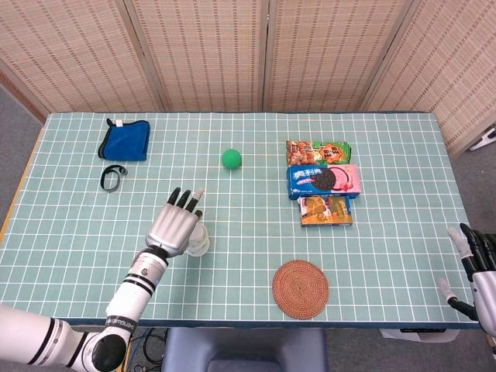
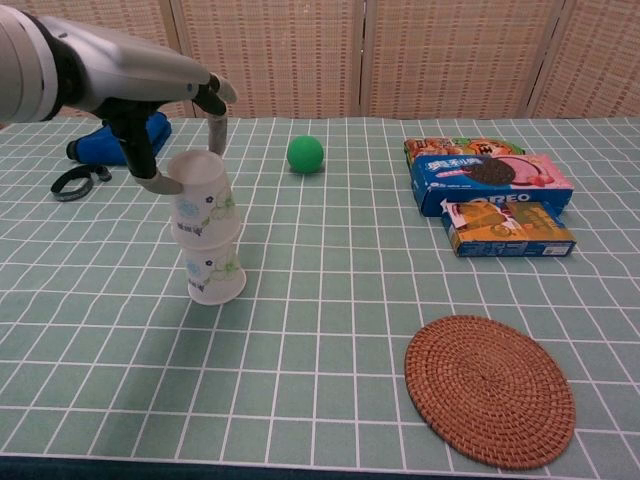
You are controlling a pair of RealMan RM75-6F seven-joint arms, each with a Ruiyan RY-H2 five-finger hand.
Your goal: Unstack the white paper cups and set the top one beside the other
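Separation step. The left hand (image 2: pixel 172 120), fingers curled around the base of the inverted top cup (image 2: pixel 203 199), holds it partly drawn off the lower cup (image 2: pixel 213 275), which stands on the counter (image 2: pixel 330 300). Next: lift clear, then set down beside. The right hand (image 1: pixel 479 273) rests spread and empty at the counter's edge.
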